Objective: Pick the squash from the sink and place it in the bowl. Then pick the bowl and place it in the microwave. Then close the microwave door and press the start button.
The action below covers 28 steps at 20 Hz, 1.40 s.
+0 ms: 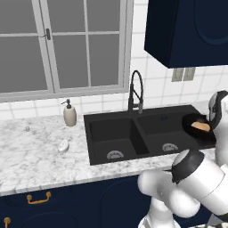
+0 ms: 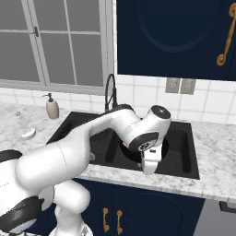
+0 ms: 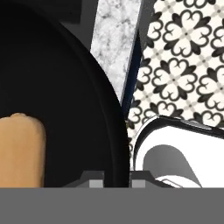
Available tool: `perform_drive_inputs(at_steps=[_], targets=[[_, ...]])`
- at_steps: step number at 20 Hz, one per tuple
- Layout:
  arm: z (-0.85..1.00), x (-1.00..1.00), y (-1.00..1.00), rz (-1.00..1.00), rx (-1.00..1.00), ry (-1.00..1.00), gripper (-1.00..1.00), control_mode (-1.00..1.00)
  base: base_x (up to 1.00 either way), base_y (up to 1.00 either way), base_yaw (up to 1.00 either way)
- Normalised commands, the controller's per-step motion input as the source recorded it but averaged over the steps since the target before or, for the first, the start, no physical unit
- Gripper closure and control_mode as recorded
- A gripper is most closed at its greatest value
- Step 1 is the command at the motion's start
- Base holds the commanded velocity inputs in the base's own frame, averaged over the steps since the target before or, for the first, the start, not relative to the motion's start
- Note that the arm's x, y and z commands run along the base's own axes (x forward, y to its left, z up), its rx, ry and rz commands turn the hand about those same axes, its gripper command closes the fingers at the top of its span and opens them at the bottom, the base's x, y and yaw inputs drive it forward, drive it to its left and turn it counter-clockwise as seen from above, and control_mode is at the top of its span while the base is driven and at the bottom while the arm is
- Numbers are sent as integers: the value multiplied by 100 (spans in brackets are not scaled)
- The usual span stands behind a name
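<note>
The claw (image 3: pixel 113 177) is sitting nearly closed, its two dark tips pinching the rim of the bowl (image 3: pixel 52 96) between them at the 6 o'clock edge of the hand view. The bowl is filling the left of that view, glossy black, with the squash (image 3: pixel 21 151) lying inside it toward 8 o'clock, tan and blunt-ended. Past the rim, toward 12 o'clock, a strip of marble worktop (image 3: pixel 114 39) is showing, and at 3 o'clock the patterned floor (image 3: pixel 183 65) is lying far below.

In the left base view the bowl (image 1: pixel 197 129) is sitting at 3 o'clock, over the right end of the sink (image 1: pixel 133 133), with the squash (image 1: pixel 200 126) inside it, and the arm's wrist is covering its right edge. The bowl is hanging clear of the worktop. The sink's two basins are lying dark, each with a round steel drain, and the faucet (image 1: pixel 136 91) is arching at 12 o'clock behind the divider. A soap dispenser (image 1: pixel 69 113) is standing on the worktop (image 1: pixel 31 151) at 9 o'clock of the sink, and a pale oval soap (image 1: pixel 63 145) is lying nearer the front edge.

In the right base view the arm is reaching across the sink (image 2: pixel 179 152), its wrist pointing down at the front rim, hiding the bowl.
</note>
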Motion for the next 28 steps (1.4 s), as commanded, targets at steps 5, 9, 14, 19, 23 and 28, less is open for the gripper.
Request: perform_drive_inputs(at_steps=[5,9,14,19,23,28], targets=[[40,-35,74,0,0,0,100,-100,0,0,0],[42,-63,45,4,1,-1,100,-100,0,0,0],[7,-13,7,0,0,0,100,100,-57,1,-18],[0,0,0,0,0,0,100,100,-66,0,-69],[0,0,0,0,0,0,100,100,-47,11,-80],[0,0,0,0,0,0,100,100,-32,8,-83]])
